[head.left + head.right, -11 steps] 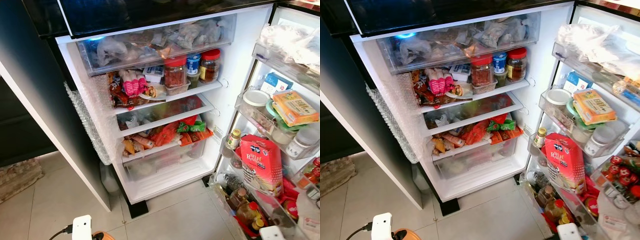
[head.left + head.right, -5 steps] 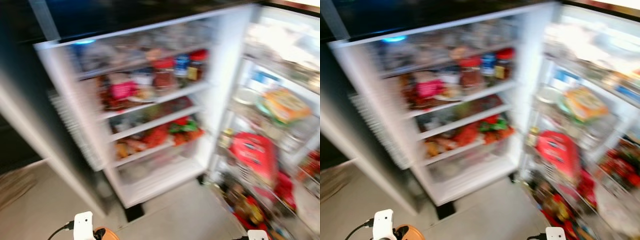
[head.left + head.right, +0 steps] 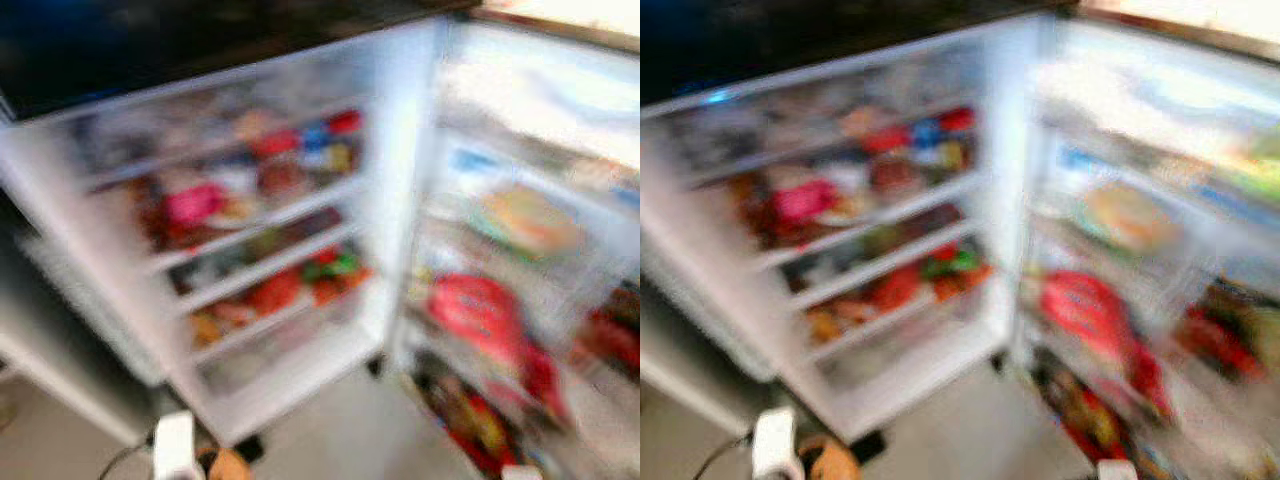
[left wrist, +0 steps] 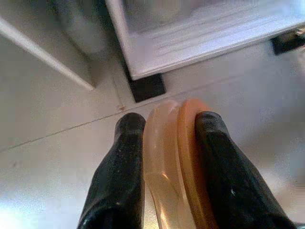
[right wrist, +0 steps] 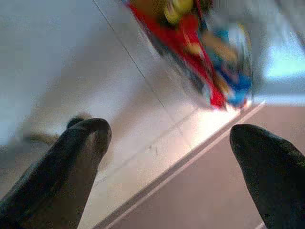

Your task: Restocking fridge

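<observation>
The fridge [image 3: 390,150] stands open before me, badly blurred. Its shelves [image 3: 250,215] are packed with jars and packets. The door racks [image 3: 520,230] on the right hold bottles, tubs and a red carton [image 3: 480,310]. My left gripper [image 4: 171,119] hangs low over the tiled floor near the fridge's base. It is shut on a round translucent peach and orange item [image 4: 176,157], seen edge-on between the black fingers [image 4: 126,148]. The same item [image 3: 228,465] peeks up at the bottom of the left eye view. My right gripper [image 5: 169,133] is open, fingers wide apart over the floor by the door's lowest rack.
A dark cabinet side with a white edge [image 3: 60,375] stands to the left of the fridge. Pale floor tiles [image 3: 350,430] lie between me and the fridge. Red and blue packets [image 5: 209,57] fill the lowest door rack near my right gripper.
The whole picture has slid to the left and grown more blurred, so the camera is moving. The goods in the fridge stay put. My left gripper keeps its hold.
</observation>
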Motion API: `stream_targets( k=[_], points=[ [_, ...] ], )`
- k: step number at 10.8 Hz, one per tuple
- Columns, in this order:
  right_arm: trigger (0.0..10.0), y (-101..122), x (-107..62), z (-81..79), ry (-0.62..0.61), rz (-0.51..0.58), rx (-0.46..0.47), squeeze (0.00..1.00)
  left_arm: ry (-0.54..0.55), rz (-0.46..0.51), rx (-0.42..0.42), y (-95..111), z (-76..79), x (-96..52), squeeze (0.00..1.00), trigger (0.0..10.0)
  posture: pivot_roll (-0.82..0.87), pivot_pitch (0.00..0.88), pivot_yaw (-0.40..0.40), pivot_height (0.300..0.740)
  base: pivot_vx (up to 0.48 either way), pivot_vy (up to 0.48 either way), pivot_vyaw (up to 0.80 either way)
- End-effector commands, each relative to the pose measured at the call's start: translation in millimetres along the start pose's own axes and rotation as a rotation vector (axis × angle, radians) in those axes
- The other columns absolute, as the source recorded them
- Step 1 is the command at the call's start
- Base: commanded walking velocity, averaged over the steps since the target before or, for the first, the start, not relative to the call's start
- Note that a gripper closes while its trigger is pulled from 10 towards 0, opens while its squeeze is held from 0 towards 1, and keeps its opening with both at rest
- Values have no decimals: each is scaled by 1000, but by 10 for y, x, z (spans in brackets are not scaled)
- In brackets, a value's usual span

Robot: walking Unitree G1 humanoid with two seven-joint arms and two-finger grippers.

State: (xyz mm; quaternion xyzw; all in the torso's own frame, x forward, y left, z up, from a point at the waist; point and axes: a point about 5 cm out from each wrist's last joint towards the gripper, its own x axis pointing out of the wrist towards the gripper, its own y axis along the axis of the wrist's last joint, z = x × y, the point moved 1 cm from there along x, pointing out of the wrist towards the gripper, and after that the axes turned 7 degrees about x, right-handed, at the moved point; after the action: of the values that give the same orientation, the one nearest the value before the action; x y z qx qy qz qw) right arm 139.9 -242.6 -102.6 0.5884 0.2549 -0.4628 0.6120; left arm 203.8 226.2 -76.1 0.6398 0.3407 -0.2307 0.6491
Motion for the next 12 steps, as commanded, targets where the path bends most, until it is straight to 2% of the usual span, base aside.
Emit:
stream_targets(
  k=[1, 7, 9, 10, 12],
  points=[
    [10000, 11, 0, -36, 13, 7, 3, 0, 10, -14, -3, -40, -45, -12, 0, 10000, -102, 0, 61, 740, 244, 0, 0],
    [10000, 44, 4, -62, 29, 13, -11, 0, 11, -9, -4, -34, -52, -12, 0, 10000, -98, 0, 60, 740, 245, 0, 0],
    [10000, 56, 5, -68, 36, 18, -24, 0, -8, -6, -29, -26, -31, -9, 0, 10000, -99, 0, 59, 740, 0, 0, 0],
    [10000, 56, 5, -68, 38, 19, -28, 0, -21, 10, -50, 4, -10, -3, 0, 10000, -94, 0, 58, 740, 0, 0, 0],
    [10000, 37, 1, -92, 51, 16, -41, 0, -39, 105, -145, 277, 6, 42, 0, 10000, -94, 0, 55, 740, 0, 0, 0]
  ],
)
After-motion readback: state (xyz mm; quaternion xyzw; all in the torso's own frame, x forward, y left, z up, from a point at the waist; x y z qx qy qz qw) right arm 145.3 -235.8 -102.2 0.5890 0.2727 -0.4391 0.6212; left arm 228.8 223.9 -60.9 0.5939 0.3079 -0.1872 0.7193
